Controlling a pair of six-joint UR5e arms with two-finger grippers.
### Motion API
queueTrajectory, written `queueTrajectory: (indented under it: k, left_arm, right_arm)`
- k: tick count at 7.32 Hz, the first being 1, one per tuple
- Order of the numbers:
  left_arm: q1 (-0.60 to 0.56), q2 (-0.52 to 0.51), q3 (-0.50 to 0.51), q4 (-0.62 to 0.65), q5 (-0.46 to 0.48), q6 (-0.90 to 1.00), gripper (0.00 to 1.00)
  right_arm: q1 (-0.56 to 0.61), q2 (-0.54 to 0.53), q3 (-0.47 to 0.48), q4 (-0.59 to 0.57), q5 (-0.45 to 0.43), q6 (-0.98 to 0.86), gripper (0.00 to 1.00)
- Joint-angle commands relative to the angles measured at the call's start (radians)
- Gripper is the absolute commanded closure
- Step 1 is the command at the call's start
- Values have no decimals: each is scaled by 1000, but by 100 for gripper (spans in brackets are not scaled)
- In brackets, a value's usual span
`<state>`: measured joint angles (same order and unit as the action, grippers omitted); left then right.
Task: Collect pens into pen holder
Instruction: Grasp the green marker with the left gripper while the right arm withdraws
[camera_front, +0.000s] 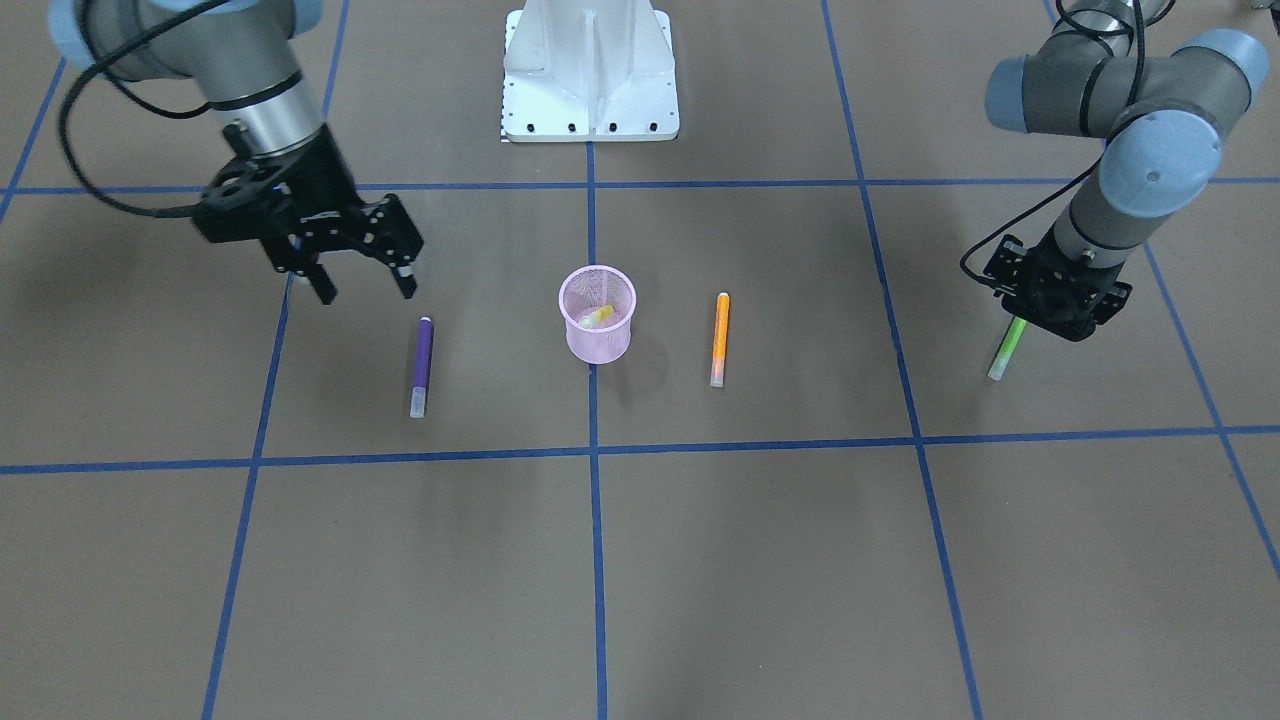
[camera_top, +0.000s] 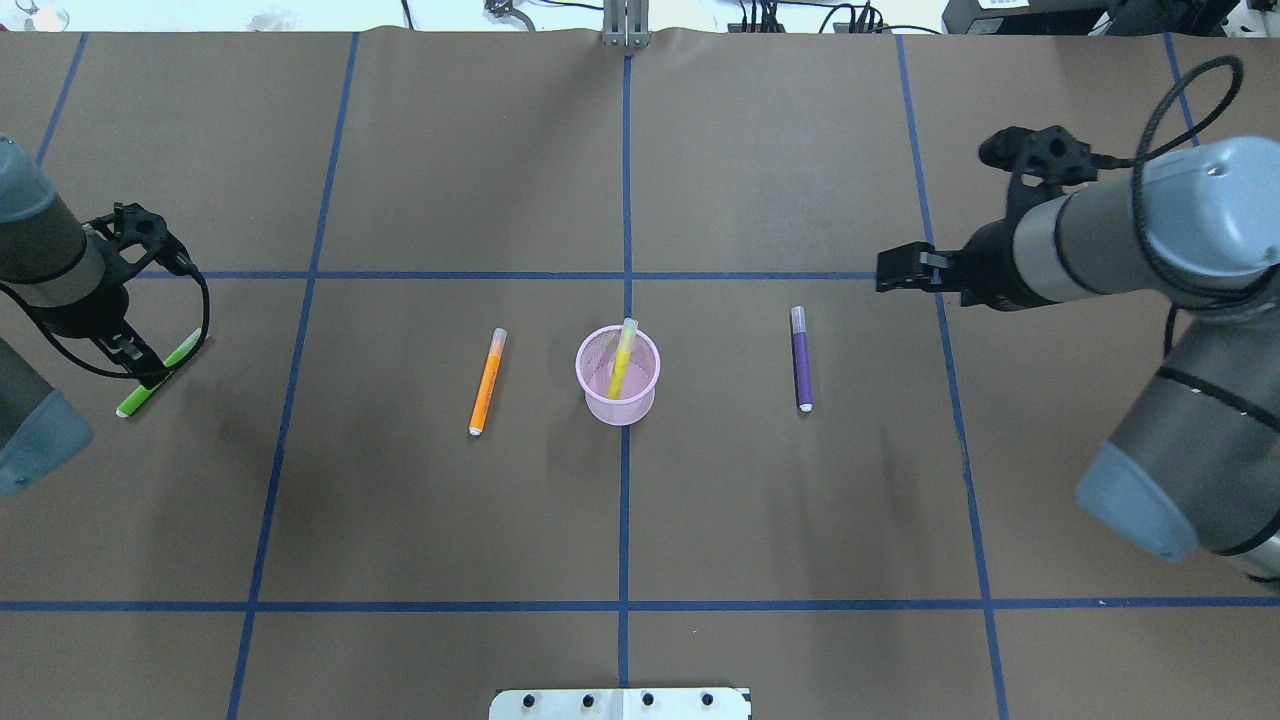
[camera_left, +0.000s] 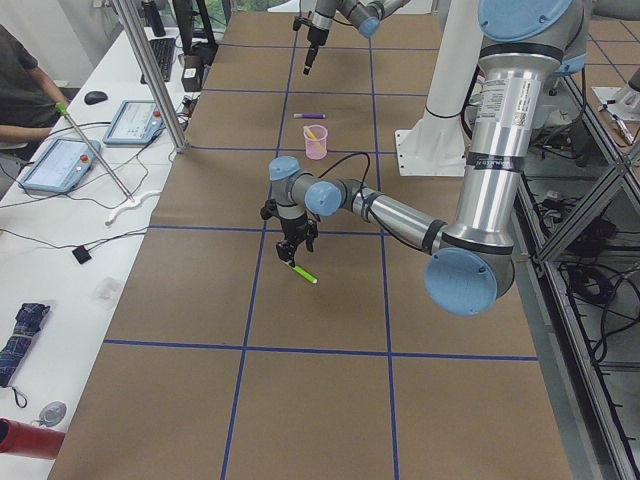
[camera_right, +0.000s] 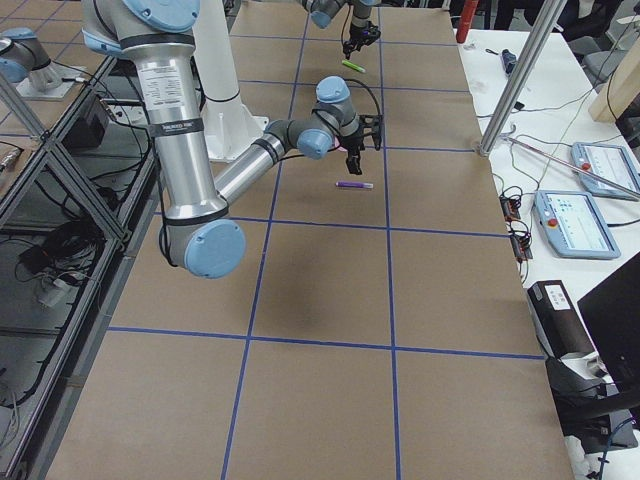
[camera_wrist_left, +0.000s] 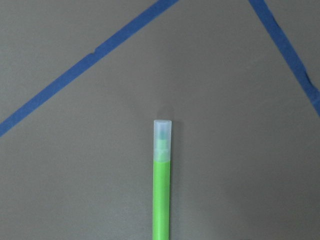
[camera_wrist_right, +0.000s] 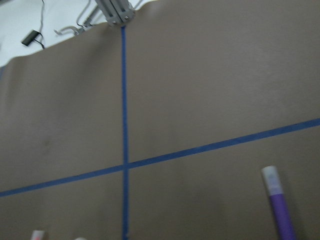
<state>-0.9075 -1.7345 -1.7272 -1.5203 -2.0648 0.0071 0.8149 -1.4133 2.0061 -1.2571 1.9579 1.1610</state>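
Reaching for green pen (camera_front: 1004, 354) — left hand (camera_front: 1028, 321) (open)

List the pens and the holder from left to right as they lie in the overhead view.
green pen → orange pen → pen holder, with the yellow pen standing in it → purple pen

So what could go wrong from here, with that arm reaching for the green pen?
1. The left gripper is reaching for the green pen; if it grips near one end, the long free part could swing or slip on the way across.
2. The yellow pen leans across the mouth of the pen holder; the green one might knock it or tip the small cup.
3. The open right gripper hovers by the purple pen; both arms could crowd at the cup.
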Motion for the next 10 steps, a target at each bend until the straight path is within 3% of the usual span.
queueTrajectory:
  k: [1,3,4,8,10]
  left_arm:
    - [1,-56,90,11,-14,56,17]
    - [-4,-102,171,28,-179,54,18]
    - [-4,-102,175,26,-179,54,25]
    - [-8,-119,172,16,-72,71,29]
    - [-10,-128,186,17,-64,103,29]
  right_arm:
    - [189,-165,-35,-1,197,-276,1]
    - [236,-184,-67,1,248,-336,1]
    - [236,-184,-73,2,248,-337,1]
    - [240,-182,-70,2,248,-336,1]
    - [242,-184,-70,2,248,-336,1]
